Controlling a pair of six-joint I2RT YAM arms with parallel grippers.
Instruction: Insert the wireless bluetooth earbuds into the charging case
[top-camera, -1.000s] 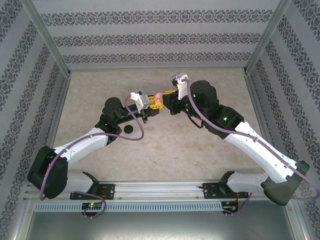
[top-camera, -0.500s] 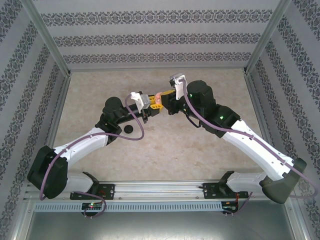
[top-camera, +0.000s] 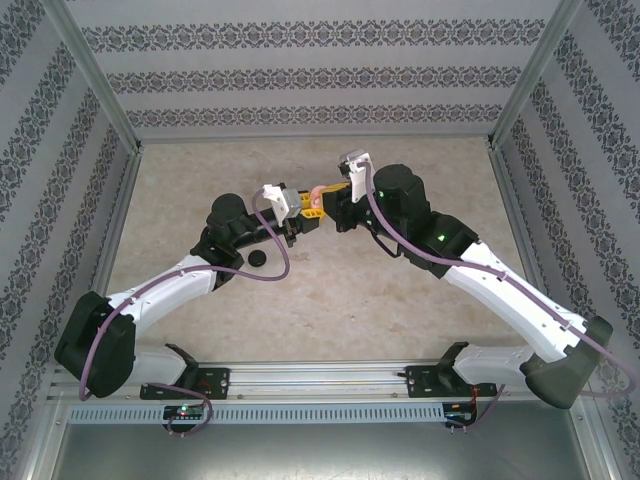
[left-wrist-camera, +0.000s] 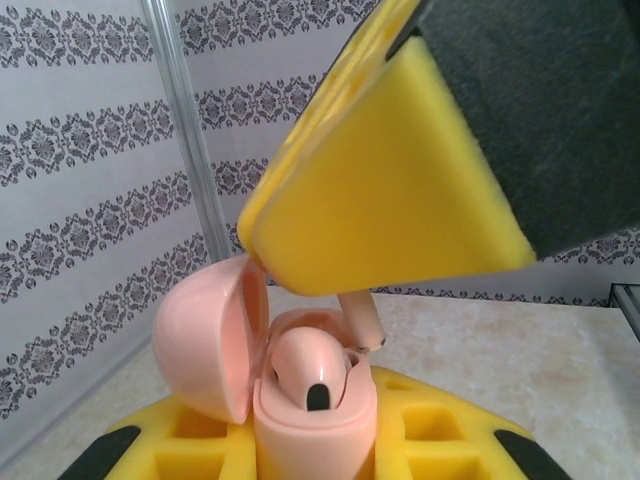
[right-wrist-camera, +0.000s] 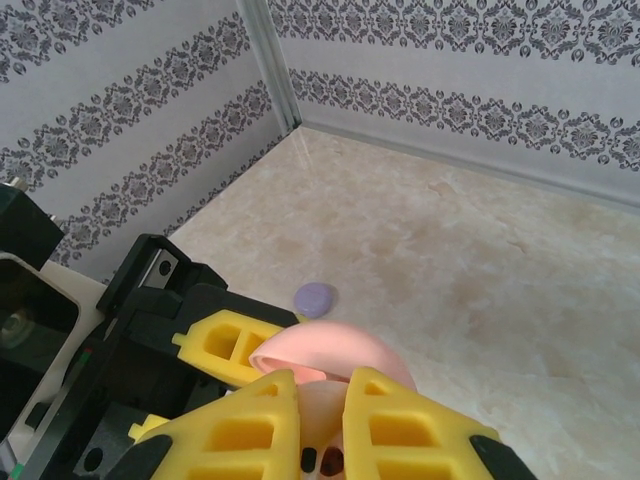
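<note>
The pink charging case (left-wrist-camera: 315, 425) stands with its lid (left-wrist-camera: 200, 335) swung open to the left, and my left gripper (left-wrist-camera: 315, 450) is shut on its base. One pale pink earbud (left-wrist-camera: 310, 365) sits in the case. Just above the free slot, the stem of a second pink earbud (left-wrist-camera: 362, 322) sticks out from under a yellow finger (left-wrist-camera: 390, 190) of my right gripper. In the right wrist view, my right gripper (right-wrist-camera: 322, 440) is shut on that earbud (right-wrist-camera: 328, 420), right over the lid (right-wrist-camera: 335, 345). From above, both grippers (top-camera: 308, 208) (top-camera: 331, 203) meet at the case (top-camera: 316, 199) mid-table.
A small round black case (top-camera: 258, 258) lies on the table beside the left forearm. A small purple rounded piece (right-wrist-camera: 315, 297) lies on the table beyond the pink case. Patterned walls and metal posts (left-wrist-camera: 190, 150) enclose the beige tabletop (top-camera: 420, 300).
The right arm has edged left toward the pink case, bringing the held earbud closer over it. The left arm and case have stayed put.
</note>
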